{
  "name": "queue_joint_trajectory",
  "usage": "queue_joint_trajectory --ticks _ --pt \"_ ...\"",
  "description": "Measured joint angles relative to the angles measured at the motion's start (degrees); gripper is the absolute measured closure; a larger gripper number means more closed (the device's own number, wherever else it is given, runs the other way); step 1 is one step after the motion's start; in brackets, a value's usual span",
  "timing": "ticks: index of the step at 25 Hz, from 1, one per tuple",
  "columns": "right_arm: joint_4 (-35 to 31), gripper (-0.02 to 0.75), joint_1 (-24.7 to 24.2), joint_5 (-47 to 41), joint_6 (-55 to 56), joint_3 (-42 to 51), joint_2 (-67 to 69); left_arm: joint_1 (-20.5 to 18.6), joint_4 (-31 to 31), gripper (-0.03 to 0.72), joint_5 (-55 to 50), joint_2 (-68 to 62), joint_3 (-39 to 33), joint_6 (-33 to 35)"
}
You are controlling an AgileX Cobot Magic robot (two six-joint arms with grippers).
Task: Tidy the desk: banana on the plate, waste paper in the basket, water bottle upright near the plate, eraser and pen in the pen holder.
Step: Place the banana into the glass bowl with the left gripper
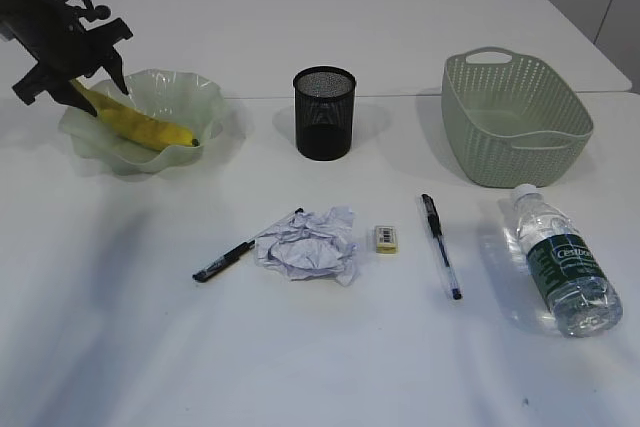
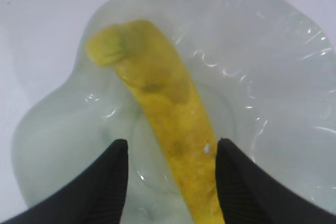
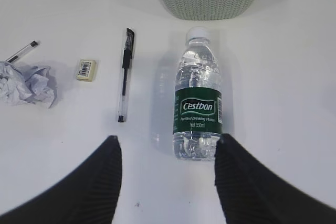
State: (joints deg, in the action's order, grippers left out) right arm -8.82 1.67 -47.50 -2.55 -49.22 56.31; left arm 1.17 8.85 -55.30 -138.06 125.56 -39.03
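A yellow banana (image 1: 140, 127) lies in the pale green glass plate (image 1: 205, 95) at the far left. My left gripper (image 1: 75, 87) is open and straddles the banana (image 2: 168, 103) over the plate (image 2: 262, 77). A water bottle (image 1: 562, 257) lies on its side at the right. My right gripper (image 3: 168, 145) is open and empty above the table, just short of the bottle's (image 3: 198, 103) base. Crumpled paper (image 1: 308, 245), an eraser (image 1: 386, 237) and a black pen (image 1: 440, 245) lie mid-table. A second pen (image 1: 235, 255) lies left of the paper.
A black mesh pen holder (image 1: 324, 112) stands at the centre back. A green woven basket (image 1: 500, 162) stands at the back right, beyond the bottle's cap (image 3: 199, 32). My right arm is outside the exterior view.
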Motion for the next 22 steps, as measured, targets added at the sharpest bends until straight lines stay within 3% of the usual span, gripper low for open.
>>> queue_joint_trajectory --ticks 8,16,22 --pt "0.2 0.315 0.0 0.0 -0.1 0.0 0.0 0.0 1.4 0.310 -5.9 0.0 1.3 0.2" --pt "0.2 0.315 0.0 0.0 -0.2 0.0 0.0 1.4 1.2 0.311 -12.0 1.2 2.9 13.3" --pt "0.2 0.315 0.0 -0.1 -0.3 0.0 0.0 3.8 -3.3 0.312 -14.8 3.5 2.9 19.5"
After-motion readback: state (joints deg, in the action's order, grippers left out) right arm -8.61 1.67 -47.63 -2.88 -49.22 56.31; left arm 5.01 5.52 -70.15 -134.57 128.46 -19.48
